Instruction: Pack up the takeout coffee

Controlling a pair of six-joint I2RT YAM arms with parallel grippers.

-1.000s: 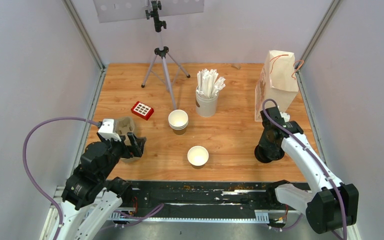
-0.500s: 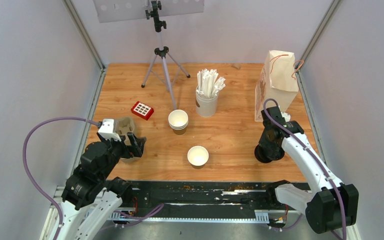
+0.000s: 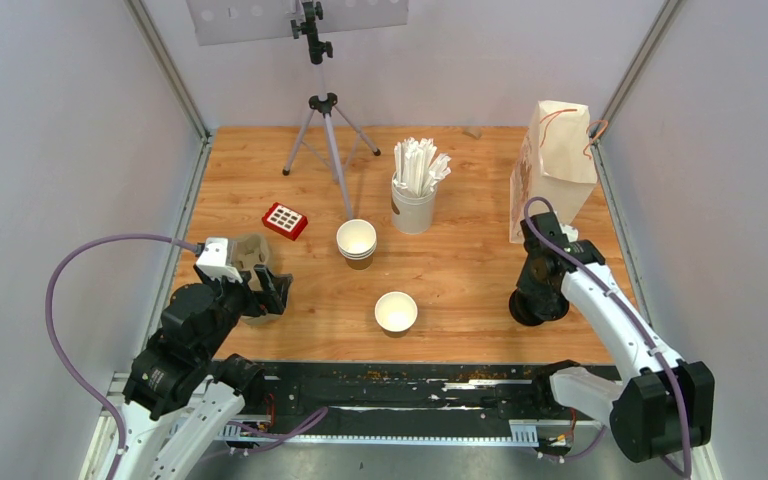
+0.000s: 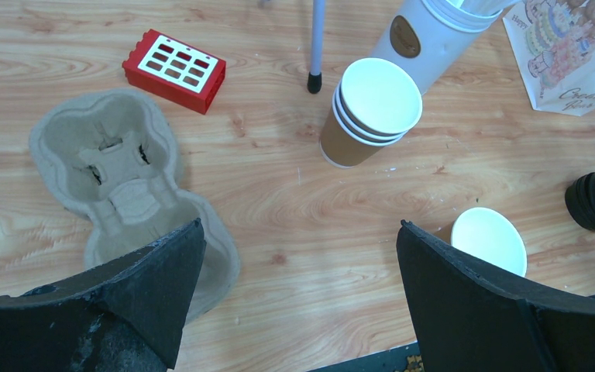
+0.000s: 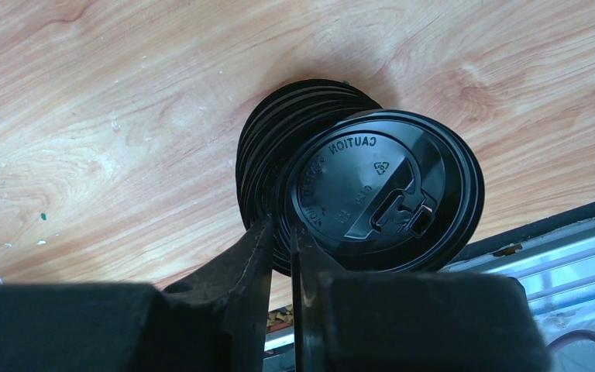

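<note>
One takeout coffee cup (image 3: 396, 311) (image 4: 488, 236), brown outside and white inside, stands lidless at the table's near middle. A nested stack of the same cups (image 3: 357, 241) (image 4: 372, 108) stands behind it. At the right, my right gripper (image 3: 538, 300) (image 5: 280, 226) is slightly open at the rim of the top black lid (image 5: 380, 190). That lid is tilted off the pile of black lids (image 3: 532, 312) (image 5: 279, 124). My left gripper (image 3: 270, 290) (image 4: 300, 225) hangs open over bare wood, with the grey pulp cup carrier (image 3: 250, 255) (image 4: 116, 174) just left of it.
A paper bag (image 3: 555, 165) stands at the back right. A white cup of wrapped straws (image 3: 415, 200) and a tripod (image 3: 325, 120) stand at the back middle. A red block (image 3: 285, 220) lies behind the carrier. A black rail runs along the near edge.
The right wrist has shifted very slightly at the lid pile. The left arm and the cups have not moved.
</note>
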